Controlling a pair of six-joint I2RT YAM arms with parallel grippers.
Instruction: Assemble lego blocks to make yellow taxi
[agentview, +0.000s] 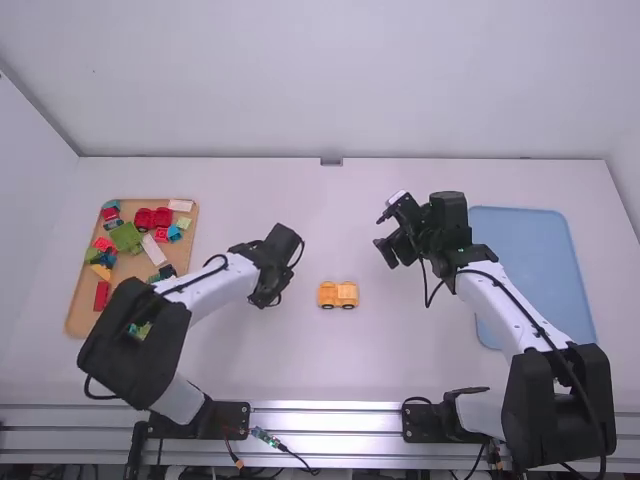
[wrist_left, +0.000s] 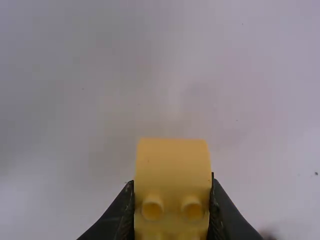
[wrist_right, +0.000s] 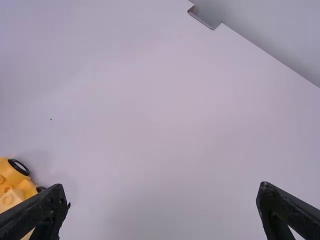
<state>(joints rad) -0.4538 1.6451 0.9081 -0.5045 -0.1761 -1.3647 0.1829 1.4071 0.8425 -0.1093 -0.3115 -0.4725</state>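
Part-built yellow taxi on worktop, wheels on. L gripper has yellow block clamped; we reckon min. 1 add TBD. Spares in tray, L side. R gripper wide, nothing held.

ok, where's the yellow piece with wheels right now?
High view: the wheeled yellow piece sits near the middle of the table, just right of the left gripper, with the blue tray farther off on the right.

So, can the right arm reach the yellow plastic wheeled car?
Likely yes: the right gripper is open, nothing stands between it and the car; the left gripper, holding a yellow plastic block, is left of the car.
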